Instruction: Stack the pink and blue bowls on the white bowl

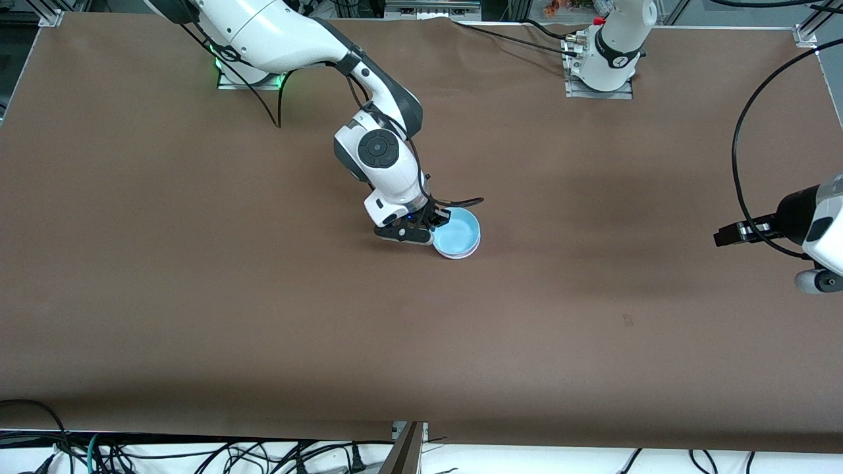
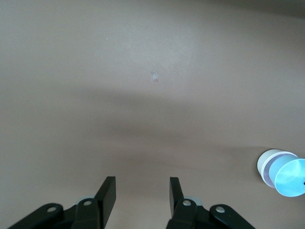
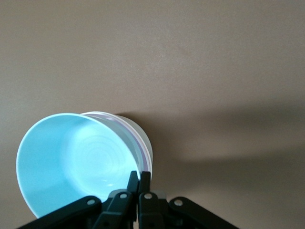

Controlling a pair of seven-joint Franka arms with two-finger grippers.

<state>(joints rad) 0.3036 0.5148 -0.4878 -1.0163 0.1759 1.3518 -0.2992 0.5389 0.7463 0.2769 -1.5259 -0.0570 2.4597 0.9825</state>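
The light blue bowl (image 1: 459,234) sits nested on top of a stack near the table's middle. In the right wrist view the blue bowl (image 3: 71,162) shows a thin pale pink rim (image 3: 142,151) under it and the white bowl (image 3: 138,131) outermost. My right gripper (image 1: 433,227) (image 3: 138,177) is shut on the stack's rim, one finger inside the blue bowl and one outside. My left gripper (image 1: 724,235) (image 2: 140,191) is open and empty, waiting over the left arm's end of the table. The stack (image 2: 281,172) shows far off in its view.
The brown table (image 1: 197,276) has a small pale mark (image 1: 627,320) nearer the front camera than the stack. A black cable (image 1: 741,151) loops over the left arm's end. Cables lie along the front edge (image 1: 197,454).
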